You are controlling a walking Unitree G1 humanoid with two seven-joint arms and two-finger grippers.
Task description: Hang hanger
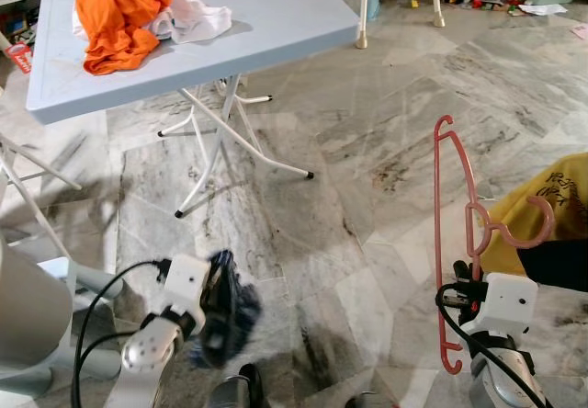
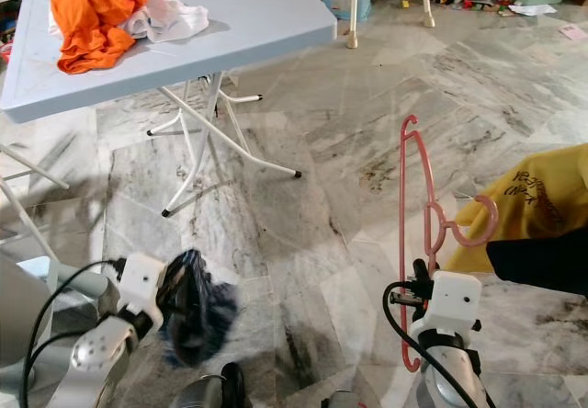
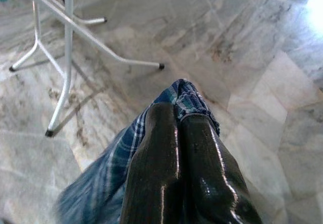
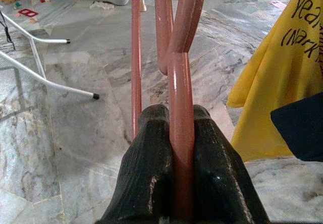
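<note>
Your right hand [image 4: 176,148] is clamped on a pink plastic hanger [image 1: 457,243], its two black fingers [image 4: 149,168] pressed against either side of one bar. The right wrist view shows that grip closely. The head views show the hanger's whole outline instead: it stands nearly upright at about 4 o'clock in the scene, above the marble floor [image 1: 367,151], with small hooked ends at top and bottom and its curled hook pointing toward 3 o'clock. It is glossy, thin-barred and salmon pink throughout.

Just beside the hook hangs a yellow garment [image 1: 551,206] with dark handwritten-looking lettering; in the right wrist view you can read "yea" and "(Nark" before the cloth folds away, and a dark blue cloth [image 4: 300,133] overlaps its lower edge.

Your left hand [image 3: 184,118], at about 7 o'clock, is shut on a blue plaid cloth [image 3: 126,153]; the left wrist view shows the check pattern that the head views blur.

At 11 o'clock, the light blue tabletop [image 1: 276,13] carries an orange garment [image 1: 119,13] touching a white cloth [image 1: 197,17], on white folding legs [image 1: 216,141].
</note>
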